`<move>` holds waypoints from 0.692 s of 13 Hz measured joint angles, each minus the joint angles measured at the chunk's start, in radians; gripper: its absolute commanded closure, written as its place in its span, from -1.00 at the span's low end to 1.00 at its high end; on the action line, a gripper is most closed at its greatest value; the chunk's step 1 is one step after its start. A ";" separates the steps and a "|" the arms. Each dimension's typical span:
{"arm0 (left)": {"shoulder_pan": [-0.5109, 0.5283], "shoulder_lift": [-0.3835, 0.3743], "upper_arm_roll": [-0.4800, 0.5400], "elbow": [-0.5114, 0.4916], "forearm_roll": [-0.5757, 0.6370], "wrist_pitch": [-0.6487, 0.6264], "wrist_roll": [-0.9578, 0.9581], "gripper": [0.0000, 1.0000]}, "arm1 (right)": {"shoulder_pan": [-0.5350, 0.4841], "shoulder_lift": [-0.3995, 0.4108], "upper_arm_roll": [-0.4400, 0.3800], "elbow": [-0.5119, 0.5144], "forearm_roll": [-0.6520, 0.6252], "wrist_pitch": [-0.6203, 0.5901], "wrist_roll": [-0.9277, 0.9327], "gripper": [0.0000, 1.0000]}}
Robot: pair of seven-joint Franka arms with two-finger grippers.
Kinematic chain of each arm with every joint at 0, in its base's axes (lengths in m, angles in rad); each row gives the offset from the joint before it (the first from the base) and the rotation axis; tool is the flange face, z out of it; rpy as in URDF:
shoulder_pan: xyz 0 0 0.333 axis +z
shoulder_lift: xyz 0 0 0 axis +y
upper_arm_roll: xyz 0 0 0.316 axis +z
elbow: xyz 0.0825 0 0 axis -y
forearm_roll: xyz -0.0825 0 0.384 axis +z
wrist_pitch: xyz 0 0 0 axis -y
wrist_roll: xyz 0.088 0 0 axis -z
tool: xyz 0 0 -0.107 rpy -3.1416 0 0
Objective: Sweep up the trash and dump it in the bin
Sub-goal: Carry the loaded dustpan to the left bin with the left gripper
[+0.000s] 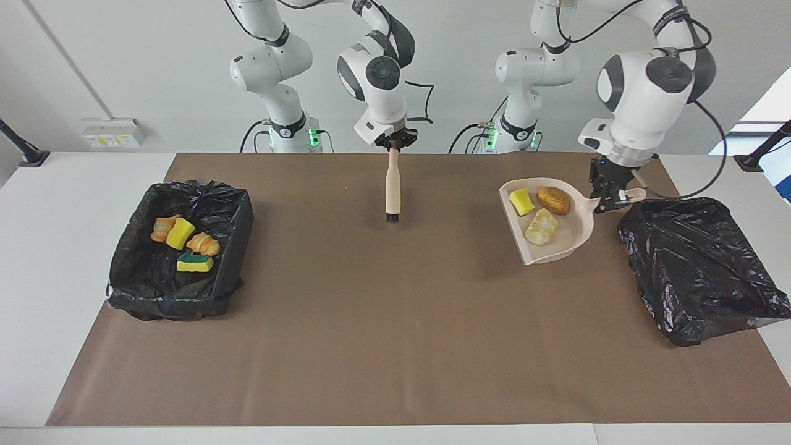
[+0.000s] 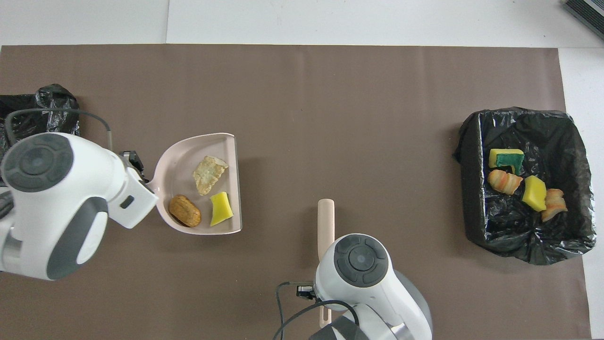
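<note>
Brown mat (image 1: 383,346) fills the lower frame of the facing view, and I see no loose scraps on it, so sweeping looks finished to me.

My left end effector (image 1: 609,201), at the right of that frame, is clamped on the handle of the dustpan (image 1: 571,238), which looks raised a little above the mat. Three pieces of trash ride in the pan: a yellow sponge (image 1: 521,201), a brown bun (image 1: 554,200) and a pale crust (image 1: 541,227). Just beside the pan, at the frame's right edge, sits a bin (image 1: 698,266) lined in black; I see nothing in it.

My right end effector (image 1: 393,143), top centre, grips the brush (image 1: 392,185) by its handle end, bristles hanging down over the mat.

At the left of the frame a second bin (image 1: 123,272) already holds four scraps (image 1: 185,244).

I judge roughly half dumped; what is left is tipping the pan's three pieces into a bin.
</note>
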 measured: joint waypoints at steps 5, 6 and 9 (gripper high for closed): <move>0.328 0.109 0.001 0.181 -0.019 0.005 0.299 1.00 | 0.026 -0.013 0.000 -0.076 0.000 0.009 -0.019 1.00; 0.375 0.157 0.001 0.236 -0.012 0.015 0.335 1.00 | 0.026 -0.016 0.000 -0.091 0.000 0.025 -0.019 1.00; 0.433 0.304 0.000 0.374 0.110 0.080 0.376 1.00 | 0.026 -0.015 0.000 -0.127 0.000 0.106 -0.019 0.99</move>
